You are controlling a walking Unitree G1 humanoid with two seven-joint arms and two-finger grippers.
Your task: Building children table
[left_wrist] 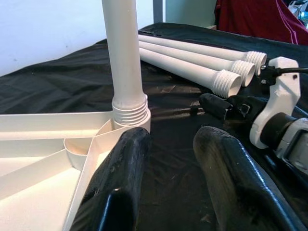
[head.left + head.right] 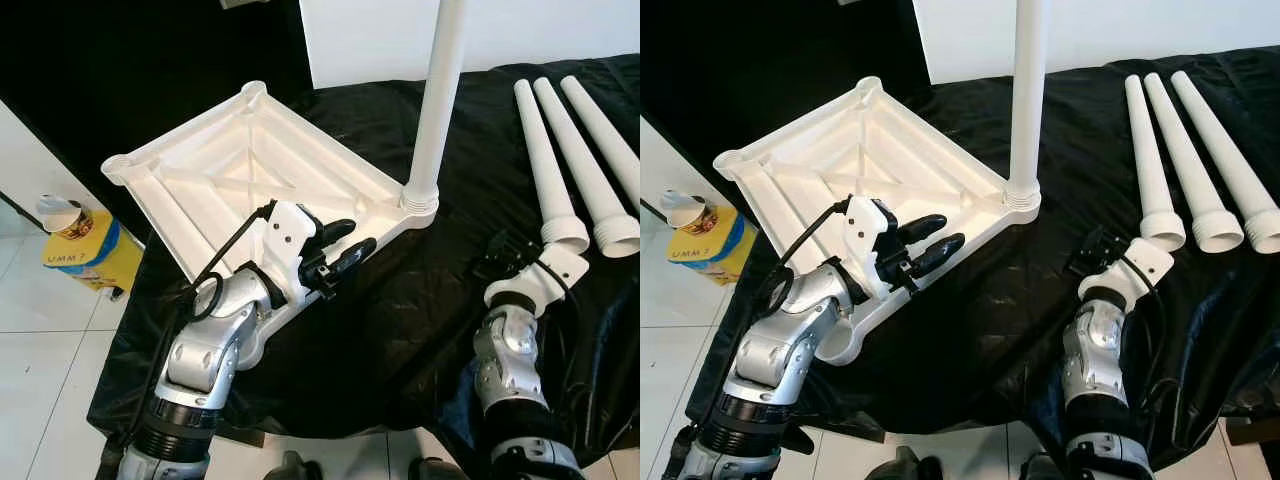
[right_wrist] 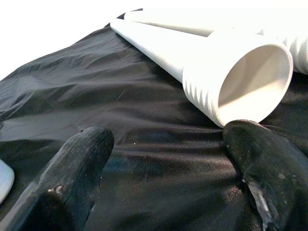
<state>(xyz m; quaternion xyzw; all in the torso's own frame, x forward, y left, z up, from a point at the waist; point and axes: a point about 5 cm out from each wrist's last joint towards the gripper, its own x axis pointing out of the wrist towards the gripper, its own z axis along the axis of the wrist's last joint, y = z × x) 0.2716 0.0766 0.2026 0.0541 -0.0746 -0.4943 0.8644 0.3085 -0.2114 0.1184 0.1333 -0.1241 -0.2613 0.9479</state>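
A white plastic tabletop [image 2: 225,170] lies upside down on a black cloth, its ribs facing up. One white leg [image 2: 438,100] stands upright, screwed into the tabletop's right corner socket [image 1: 129,115]. Three loose white legs [image 2: 560,160] lie side by side at the right, threaded ends toward me. My left gripper [image 2: 358,236] is open over the tabletop's near edge and points toward the upright leg. My right gripper [image 2: 1090,250] is open low over the cloth, just short of the nearest loose leg's threaded end [image 3: 240,82].
The black cloth [image 2: 400,320] drapes over the front edge toward a white tiled floor. A yellow box [image 2: 85,255] with a paper cup on it stands on the floor at the left. A white panel [image 2: 370,35] stands at the back.
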